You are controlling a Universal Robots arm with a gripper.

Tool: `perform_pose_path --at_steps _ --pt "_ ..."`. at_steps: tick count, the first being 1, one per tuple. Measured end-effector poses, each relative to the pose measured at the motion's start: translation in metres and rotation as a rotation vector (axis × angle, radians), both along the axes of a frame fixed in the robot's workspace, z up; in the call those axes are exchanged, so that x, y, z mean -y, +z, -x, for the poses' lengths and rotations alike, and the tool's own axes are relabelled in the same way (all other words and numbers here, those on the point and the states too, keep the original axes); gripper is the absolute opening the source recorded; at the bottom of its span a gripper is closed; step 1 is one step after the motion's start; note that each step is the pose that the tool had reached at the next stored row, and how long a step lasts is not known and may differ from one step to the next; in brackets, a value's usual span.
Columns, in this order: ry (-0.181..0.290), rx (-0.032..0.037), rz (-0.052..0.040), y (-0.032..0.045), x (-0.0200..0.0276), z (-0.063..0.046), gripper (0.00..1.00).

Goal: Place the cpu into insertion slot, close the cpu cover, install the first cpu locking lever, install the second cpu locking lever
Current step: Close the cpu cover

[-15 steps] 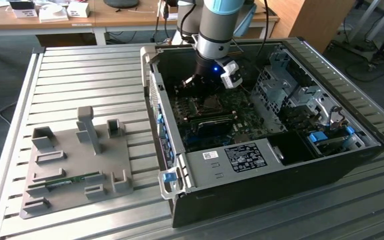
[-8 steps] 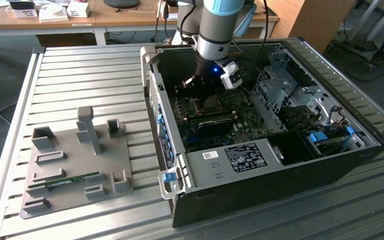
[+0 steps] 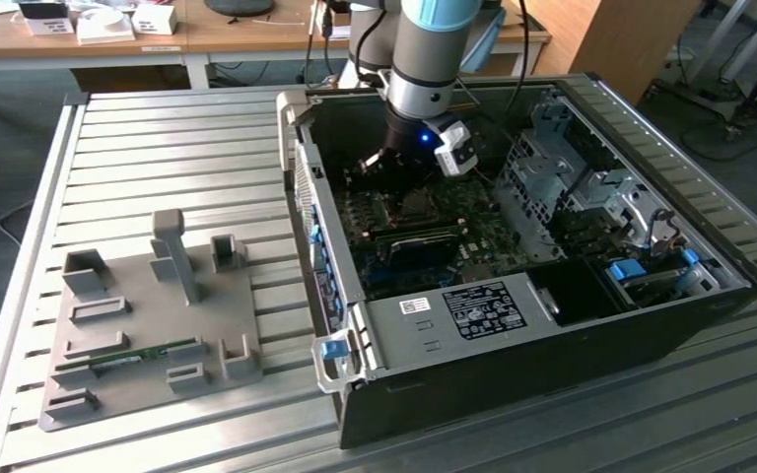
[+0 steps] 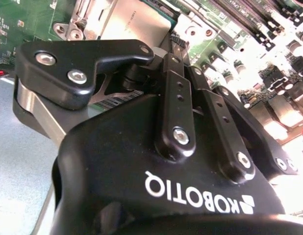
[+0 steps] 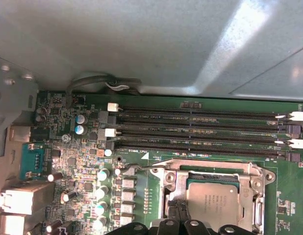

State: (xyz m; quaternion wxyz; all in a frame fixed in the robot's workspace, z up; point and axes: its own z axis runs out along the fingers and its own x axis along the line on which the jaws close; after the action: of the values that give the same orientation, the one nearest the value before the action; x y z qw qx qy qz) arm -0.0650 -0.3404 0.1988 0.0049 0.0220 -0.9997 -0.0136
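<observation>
Greyish cpu (image 5: 212, 199) lies flat on board, apparently just beside claw (image 5: 177, 210).

The cpu (image 5: 213, 203) and the cpu cover (image 5: 255, 196) around it are cut off by the picture's edge beside the fingers (image 5: 173, 211), which hide 1 cpu corner. In the second wrist view, the body of the gripper (image 4: 178, 49) hides only the near edge of the cpu.

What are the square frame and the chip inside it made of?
The frame looks like bare metal, probably steel: silvery, with bright glints along its edges. The chip seems topped with metal too: duller grey-gold, with a matte sheen.
</observation>
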Motion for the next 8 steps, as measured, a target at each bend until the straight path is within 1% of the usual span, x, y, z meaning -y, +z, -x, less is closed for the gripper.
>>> perform_pose_path --at_steps 8 --pt "0.0 0.0009 -0.0012 -0.0001 -0.0002 -0.0001 0.11"
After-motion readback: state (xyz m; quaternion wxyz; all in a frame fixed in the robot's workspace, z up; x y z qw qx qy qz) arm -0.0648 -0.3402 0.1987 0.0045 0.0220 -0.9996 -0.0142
